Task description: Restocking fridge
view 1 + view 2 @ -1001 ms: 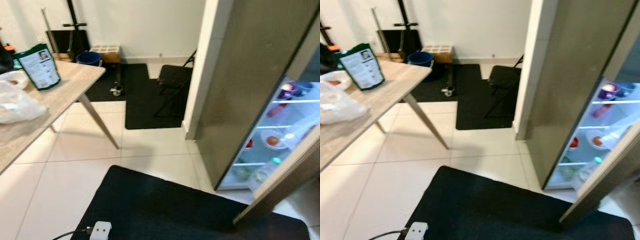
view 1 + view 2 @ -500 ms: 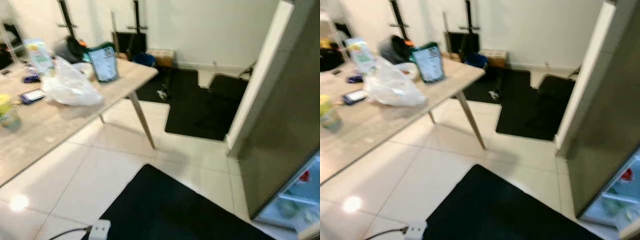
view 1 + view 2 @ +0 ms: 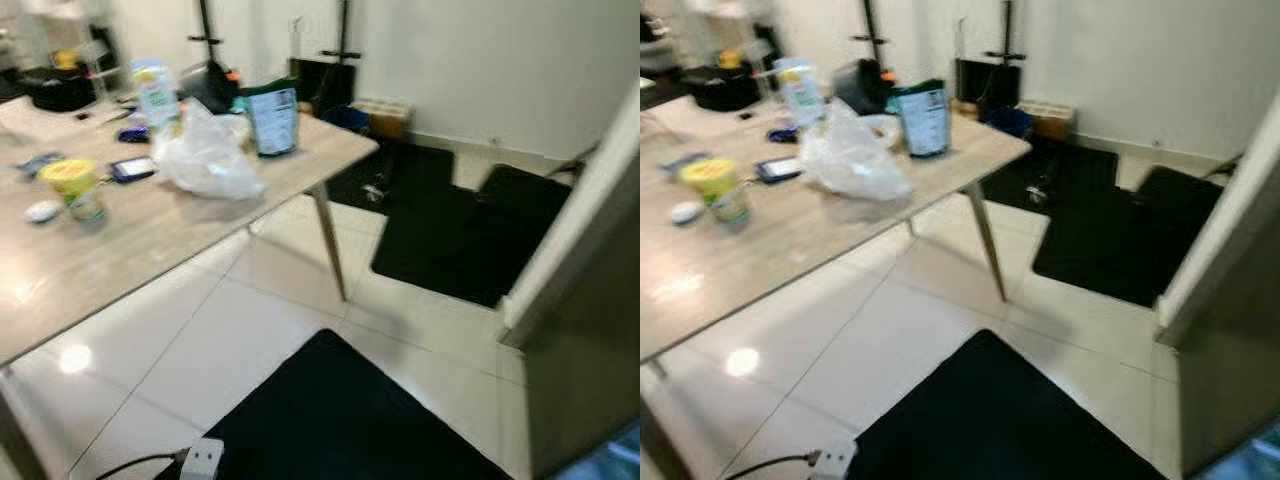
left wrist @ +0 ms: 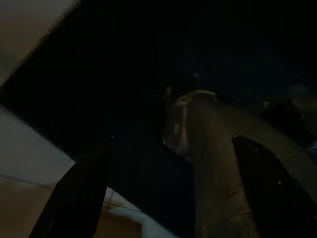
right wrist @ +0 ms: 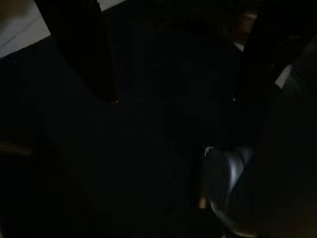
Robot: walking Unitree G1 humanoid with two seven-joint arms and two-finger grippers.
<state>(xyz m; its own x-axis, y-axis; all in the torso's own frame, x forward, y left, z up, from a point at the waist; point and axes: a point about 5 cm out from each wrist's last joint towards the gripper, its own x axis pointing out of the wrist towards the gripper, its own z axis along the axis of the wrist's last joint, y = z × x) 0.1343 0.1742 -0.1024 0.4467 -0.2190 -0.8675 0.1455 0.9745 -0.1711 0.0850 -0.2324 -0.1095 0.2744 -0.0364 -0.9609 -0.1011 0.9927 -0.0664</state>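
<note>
Table (image 3: 150, 240) on your left carries a yellow-lidded cup (image 3: 72, 186), clear plastic bag (image 3: 205, 160) and green pouch (image 3: 272, 117). Black mat (image 3: 340, 420) lies ahead; grey fridge side (image 3: 590, 370) far right. Both arms are moving with jaws spread, empty.

One table (image 3: 150, 240) at upper left carries one green pouch (image 3: 272, 118), one plastic bag (image 3: 205, 160), one yellow-lidded cup (image 3: 72, 187), one phone (image 3: 132, 168); two black mats (image 3: 455, 235) on the floor.
</note>
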